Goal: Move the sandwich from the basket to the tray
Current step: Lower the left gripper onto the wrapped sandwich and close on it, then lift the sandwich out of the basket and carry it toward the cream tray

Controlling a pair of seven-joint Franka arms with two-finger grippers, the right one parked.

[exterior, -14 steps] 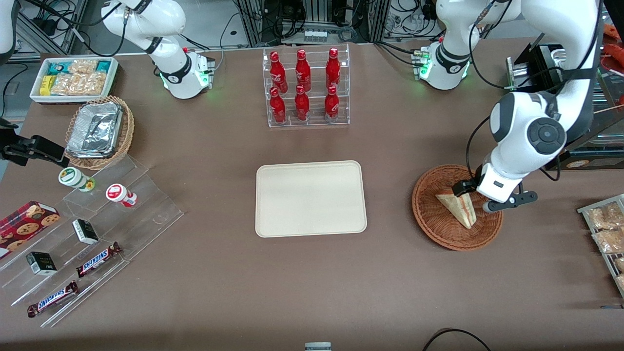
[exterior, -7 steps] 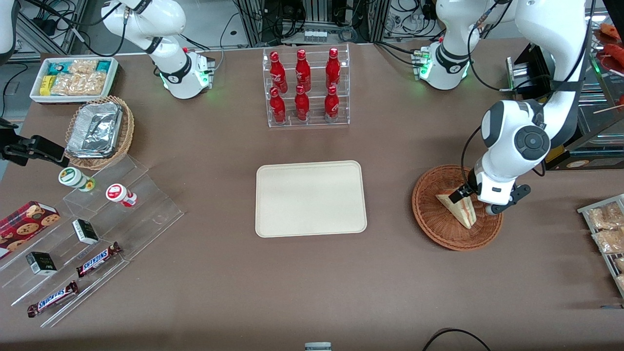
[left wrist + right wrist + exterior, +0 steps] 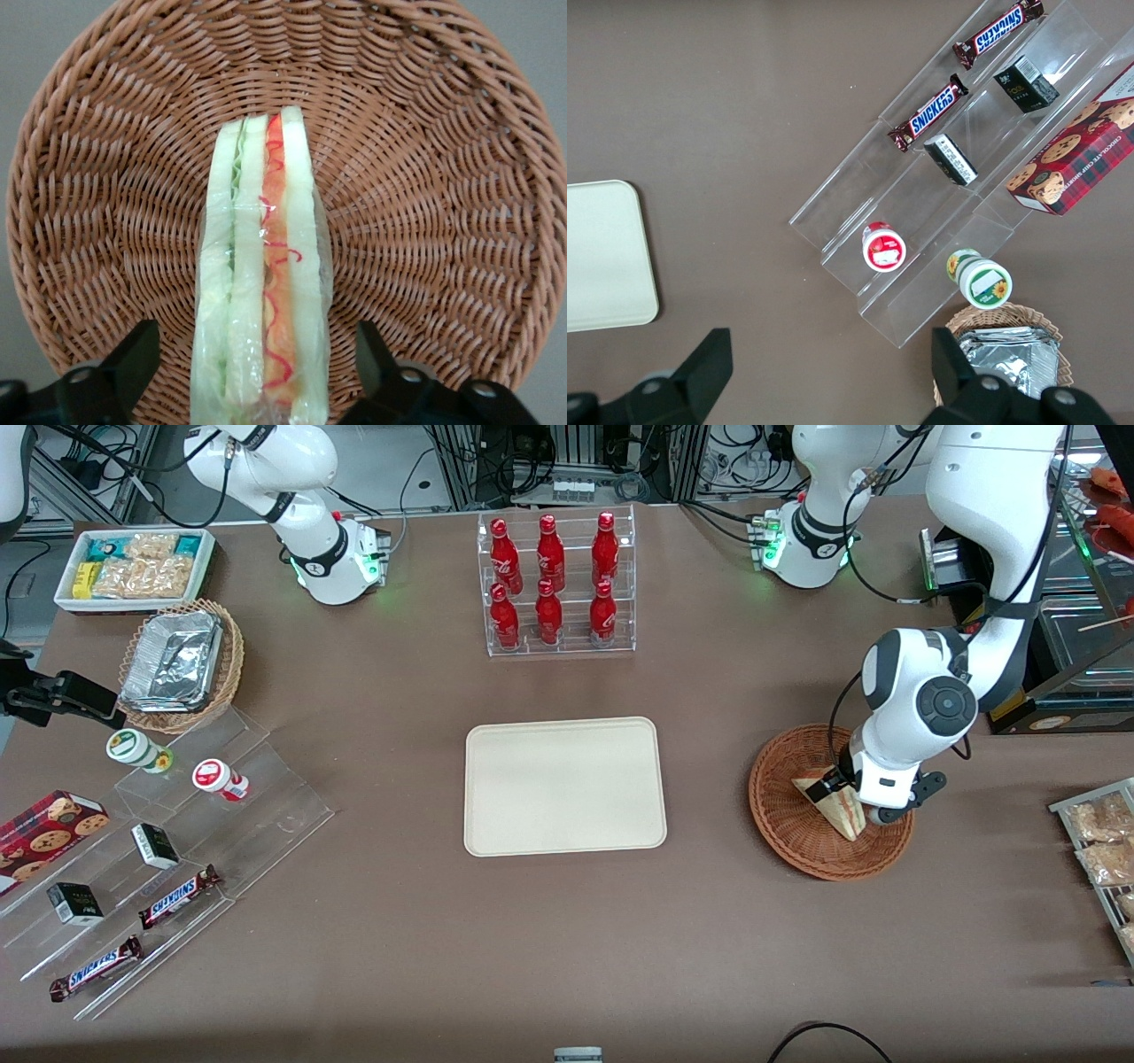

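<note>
The sandwich [image 3: 835,807], a plastic-wrapped pale wedge with red and green filling, lies in the reddish-brown wicker basket [image 3: 788,828] toward the working arm's end of the table. My left gripper [image 3: 853,797] is low over the basket and open. In the left wrist view the sandwich [image 3: 261,292] stands on edge between the two black fingers [image 3: 133,359], with a gap on each side, and the basket [image 3: 425,177] fills the view around it. The cream tray [image 3: 564,786] lies bare at the table's middle, beside the basket; its corner shows in the right wrist view [image 3: 602,257].
A clear rack of red bottles [image 3: 554,584] stands farther from the front camera than the tray. A white snack bin [image 3: 133,567], a tan basket of foil trays [image 3: 182,664] and acrylic steps with candy bars [image 3: 168,841] are at the parked arm's end. Packaged snacks [image 3: 1099,850] lie near the basket.
My left arm has come down and shifted a little toward the tray, bringing the open gripper closer around the sandwich. The sandwich and basket have not moved.
</note>
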